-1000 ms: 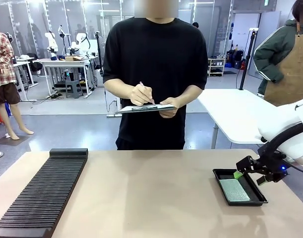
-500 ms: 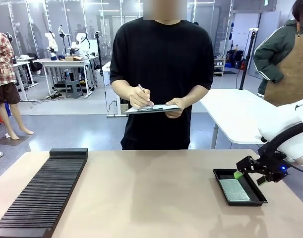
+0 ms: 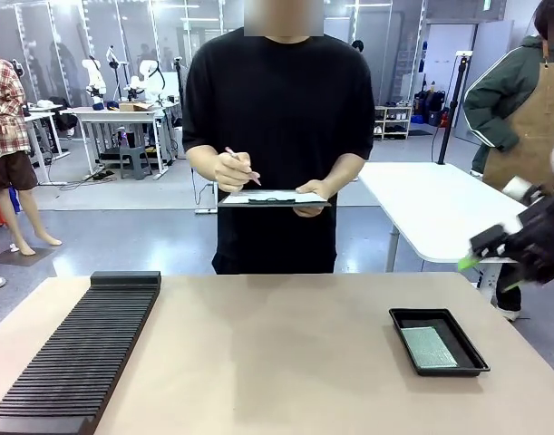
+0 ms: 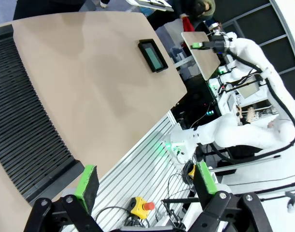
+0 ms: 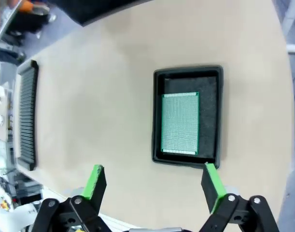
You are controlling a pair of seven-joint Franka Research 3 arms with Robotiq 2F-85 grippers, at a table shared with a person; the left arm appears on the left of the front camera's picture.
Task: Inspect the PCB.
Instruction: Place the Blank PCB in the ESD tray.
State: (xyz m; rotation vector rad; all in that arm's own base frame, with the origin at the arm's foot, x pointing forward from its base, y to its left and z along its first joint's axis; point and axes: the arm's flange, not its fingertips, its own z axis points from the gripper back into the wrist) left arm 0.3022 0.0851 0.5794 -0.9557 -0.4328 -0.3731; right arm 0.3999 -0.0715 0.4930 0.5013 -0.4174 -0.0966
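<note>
1. The PCB (image 5: 180,123), a thin flat green rectangular board covered in a fine grid of pale dots, is lying flat in a shallow black rectangular tray (image 5: 159,116) and touching nothing else.
2. The tray is sitting on the beige counter (image 3: 277,353) towards the robot's right side, with the board filling most of its floor and a bare strip of dark lining showing at one end.
3. The right gripper (image 3: 494,263) is hanging in the air off the counter's right edge, well apart from the tray, with its jaws spread wide and holding nothing; in its own wrist view the green pads (image 5: 94,182) are framing the tray from above.
4. The left gripper (image 4: 145,183) is hovering beyond the counter's near edge, its jaws also wide open and empty.
5. A long black ribbed rack (image 3: 77,349) is lying along the counter's left side, with no board in it.
6. The person in a black T-shirt is standing at the far side, holding a dark flat clipboard (image 3: 272,198) in one hand and a pen (image 3: 243,166) over it in the other hand (image 3: 233,170).
7. Judging by this, the board is resting in its tray with no hand or gripper on it and the person appears to be noting something down; whether that is the inspection result I cannot tell.
</note>
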